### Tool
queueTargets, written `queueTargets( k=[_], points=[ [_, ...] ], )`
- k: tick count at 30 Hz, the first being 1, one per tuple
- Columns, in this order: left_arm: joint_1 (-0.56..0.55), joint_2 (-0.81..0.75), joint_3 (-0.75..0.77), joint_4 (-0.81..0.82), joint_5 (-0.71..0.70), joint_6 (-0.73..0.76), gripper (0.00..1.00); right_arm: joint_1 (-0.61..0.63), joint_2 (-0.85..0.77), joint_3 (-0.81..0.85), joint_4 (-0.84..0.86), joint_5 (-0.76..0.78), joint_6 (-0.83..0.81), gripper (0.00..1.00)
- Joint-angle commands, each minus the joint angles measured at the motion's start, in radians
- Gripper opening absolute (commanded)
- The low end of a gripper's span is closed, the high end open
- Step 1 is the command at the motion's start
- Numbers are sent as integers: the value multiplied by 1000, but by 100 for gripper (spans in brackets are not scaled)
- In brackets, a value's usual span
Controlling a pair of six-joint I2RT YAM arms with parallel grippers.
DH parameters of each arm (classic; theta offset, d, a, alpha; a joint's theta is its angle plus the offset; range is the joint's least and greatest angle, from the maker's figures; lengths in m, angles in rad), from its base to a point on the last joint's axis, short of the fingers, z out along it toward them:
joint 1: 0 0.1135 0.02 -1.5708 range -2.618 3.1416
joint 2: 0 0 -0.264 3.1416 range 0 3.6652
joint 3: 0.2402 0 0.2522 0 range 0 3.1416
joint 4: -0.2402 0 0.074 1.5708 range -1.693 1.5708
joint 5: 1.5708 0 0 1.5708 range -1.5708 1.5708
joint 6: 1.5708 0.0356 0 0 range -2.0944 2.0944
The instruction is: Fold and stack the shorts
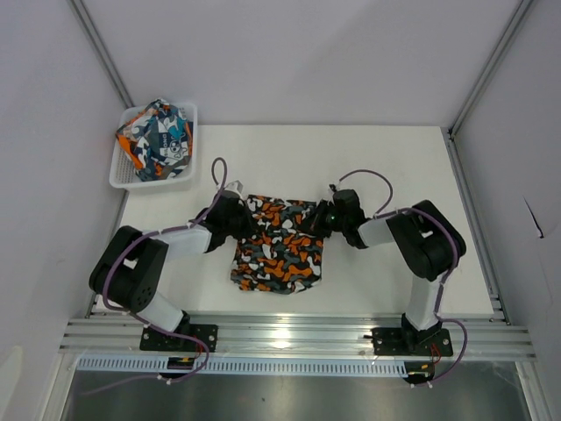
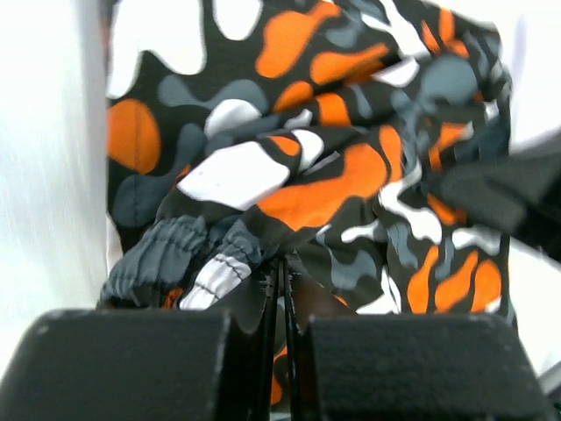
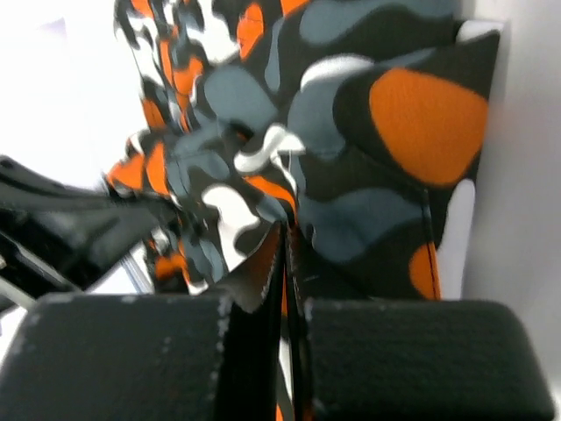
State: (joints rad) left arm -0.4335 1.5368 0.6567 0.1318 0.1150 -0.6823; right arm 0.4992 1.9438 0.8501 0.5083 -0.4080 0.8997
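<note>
The flat white table (image 1: 386, 175) fills the middle of the top view, walled by pale panels on three sides. Two black-and-white robot arms reach in from the lower edge: the left arm (image 1: 140, 263) bends in from the lower left, the right arm (image 1: 421, 237) from the lower right, and both point toward the centre. Between them lie the soft orange, black, grey and white camouflage-print shorts (image 1: 279, 250), spread at the centre of the table with the upper edge lying flat beyond where the two grippers meet the cloth. In the upper left corner stands a white mesh plastic basket (image 1: 123, 180), and in it sit the crumpled teal-blue, orange, white and dark grey graphic-print shorts (image 1: 158, 136), well apart from the camouflage pair. The left gripper (image 1: 248, 221) is near the upper left corner of the camouflage shorts; in its wrist view the black fingers (image 2: 131, 368) are pressed nearly together with a fold of the fabric pinched between them, beside the gathered waistband. The right gripper (image 1: 317, 219) is near the upper right corner, its fingers (image 3: 412, 360) likewise clamped narrow on a fold of the cloth.
</note>
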Motion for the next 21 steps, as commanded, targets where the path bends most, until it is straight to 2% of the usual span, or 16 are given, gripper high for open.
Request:
queueTargets(
  k=[1, 5, 6, 8, 11, 12, 13, 15, 16, 17, 19, 21],
  points=[
    [-10, 17, 40, 50, -34, 82, 5, 54, -142, -114, -30, 99, -35, 0],
    [-65, 43, 78, 40, -67, 133, 5, 224, -281, -247, -86, 308, 2, 0],
    [-86, 46, 89, 42, -63, 142, 5, 327, -302, -279, -100, 349, 30, 0],
    [-106, 51, 96, 52, -31, 170, 5, 431, -354, -289, -147, 459, 51, 0],
    [-134, 40, 113, 55, 21, 191, 7, 577, -414, -261, -241, 546, 64, 2],
    [-140, 20, 124, 49, 29, 199, 8, 593, -433, -247, -275, 558, 58, 5],
    [-142, 5, 130, 28, 32, 199, 10, 604, -453, -217, -309, 567, 36, 17],
    [-142, -48, 142, -1, 32, 196, 21, 602, -528, -186, -401, 583, 2, 31],
    [-142, -69, 147, -52, 23, 191, 27, 598, -555, -172, -425, 592, -17, 45],
    [-142, -92, 158, -79, 12, 188, 39, 587, -580, -146, -476, 607, -50, 50],
    [-139, -165, 190, -179, -24, 184, 47, 566, -644, -129, -502, 601, -77, 59],
    [-128, -214, 205, -239, -52, 179, 58, 527, -699, -121, -568, 589, -97, 64]
  ],
)
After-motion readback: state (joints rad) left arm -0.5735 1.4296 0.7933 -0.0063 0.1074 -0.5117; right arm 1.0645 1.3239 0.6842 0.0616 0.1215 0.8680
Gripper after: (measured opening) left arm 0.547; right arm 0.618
